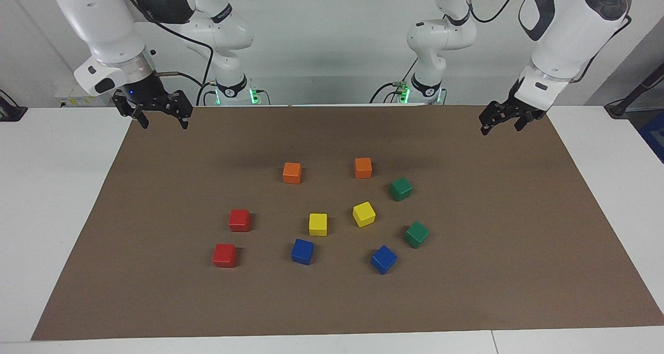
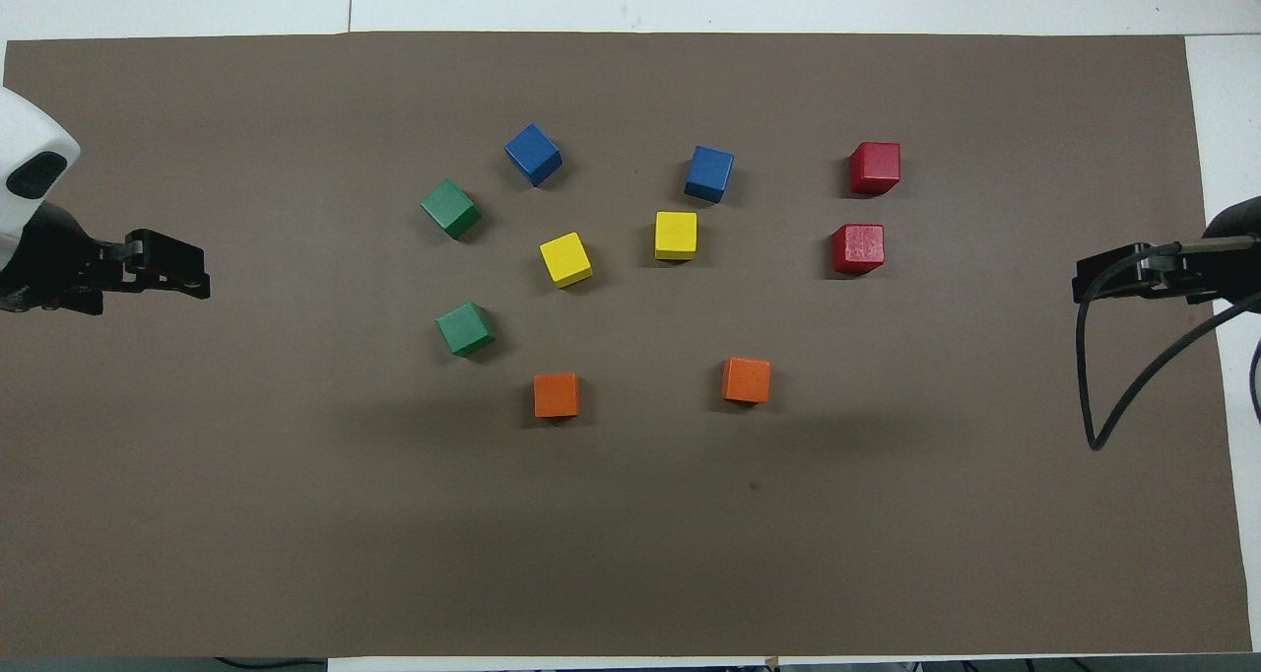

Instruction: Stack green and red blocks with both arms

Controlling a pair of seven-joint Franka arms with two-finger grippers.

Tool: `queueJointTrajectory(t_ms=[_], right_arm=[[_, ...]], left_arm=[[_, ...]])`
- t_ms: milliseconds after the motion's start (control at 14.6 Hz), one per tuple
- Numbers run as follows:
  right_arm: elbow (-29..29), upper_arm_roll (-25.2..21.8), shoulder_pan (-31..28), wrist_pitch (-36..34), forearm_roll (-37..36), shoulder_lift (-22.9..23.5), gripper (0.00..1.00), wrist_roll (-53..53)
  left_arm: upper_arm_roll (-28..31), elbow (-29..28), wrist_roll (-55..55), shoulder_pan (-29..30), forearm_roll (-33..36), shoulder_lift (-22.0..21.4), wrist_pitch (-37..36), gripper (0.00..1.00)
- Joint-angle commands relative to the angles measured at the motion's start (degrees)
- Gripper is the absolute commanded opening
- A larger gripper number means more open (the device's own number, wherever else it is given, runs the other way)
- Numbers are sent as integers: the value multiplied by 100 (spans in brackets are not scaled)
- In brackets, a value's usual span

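Both jaws stand apart and empty: my left gripper (image 1: 502, 124) and right gripper (image 1: 161, 116) wait over the mat's (image 1: 332, 302) ends. Nothing stacked yet; green blocks (image 1: 401, 189) and red blocks (image 1: 239, 220) lie separate.

- You see two red blocks (image 1: 239, 220) and two green blocks (image 1: 401, 189).
- You also see orange cubes (image 1: 292, 173), yellow cubes (image 1: 318, 224), blue cubes (image 1: 302, 251).
- The mat (image 1: 467, 291) is plain brown.
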Motion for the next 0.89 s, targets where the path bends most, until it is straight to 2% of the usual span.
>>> queueJointTrajectory(t_ms=[0, 822], right_arm=[[37, 103, -115, -85, -67, -15, 100, -69], [-86, 112, -62, 11, -102, -77, 100, -113]], left_arm=[[-22, -77, 76, 83, -78, -125, -60, 100], [-22, -77, 76, 83, -78, -125, -60, 100]])
